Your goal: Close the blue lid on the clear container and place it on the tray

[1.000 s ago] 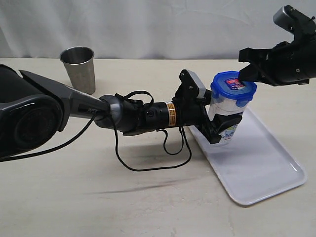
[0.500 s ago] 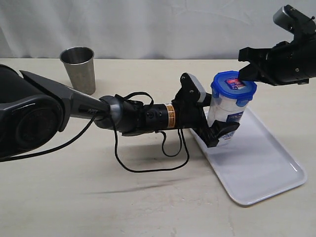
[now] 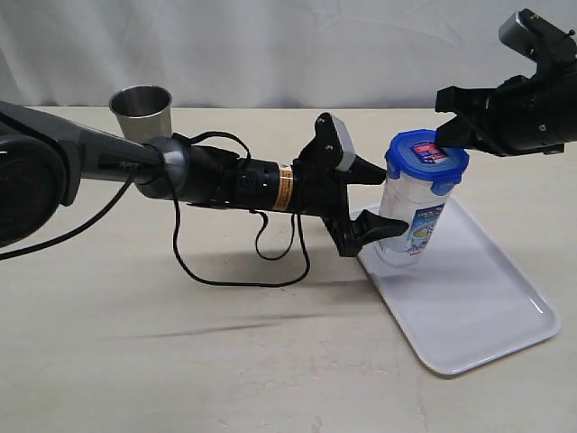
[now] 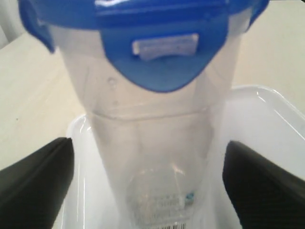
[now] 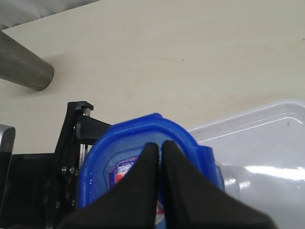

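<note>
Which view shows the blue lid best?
Exterior view: the blue lid shows nearly whole, sticker up, atop the clear container. Left wrist view catches only rim and flaps; right wrist view sees its top, partly covered by the shut right claw.

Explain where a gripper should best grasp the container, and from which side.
Grip the container mid-wall, below the lid flaps, level, from the side of the open left gripper. It stands upright on the tray, and the shut right gripper sits over its top.
</note>
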